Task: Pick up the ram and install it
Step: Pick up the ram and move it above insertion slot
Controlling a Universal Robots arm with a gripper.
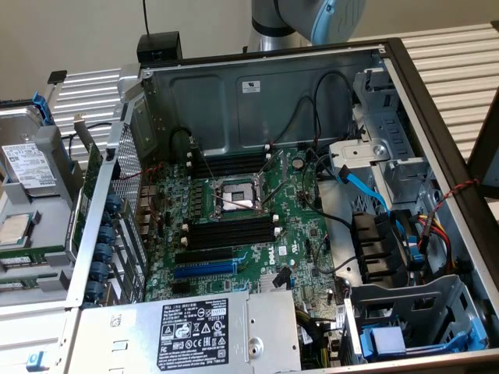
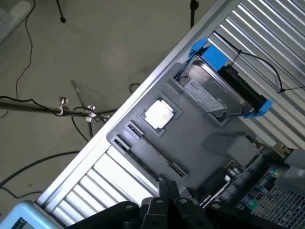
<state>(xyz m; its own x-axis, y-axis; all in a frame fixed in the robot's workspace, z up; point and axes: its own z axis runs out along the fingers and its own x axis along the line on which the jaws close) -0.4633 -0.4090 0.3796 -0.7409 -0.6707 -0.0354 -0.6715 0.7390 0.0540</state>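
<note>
Near the counter's (image 2: 114,177) edge, the black claw (image 2: 167,188), grip unclear, is hovering by the unpicked thin green ram stick (image 1: 35,252); grasping likely needs lengthwise alignment.

The exterior camera is looking steeply down from close above into the open computer case (image 1: 265,86), facing its motherboard (image 1: 304,226). The wrist camera is looking down from well above a gray parts tray (image 2: 200,131) and the floor (image 2: 95,47). Both are showing the tray's hard drive (image 2: 209,93) and processor (image 2: 158,113), at the exterior view's left.
</note>
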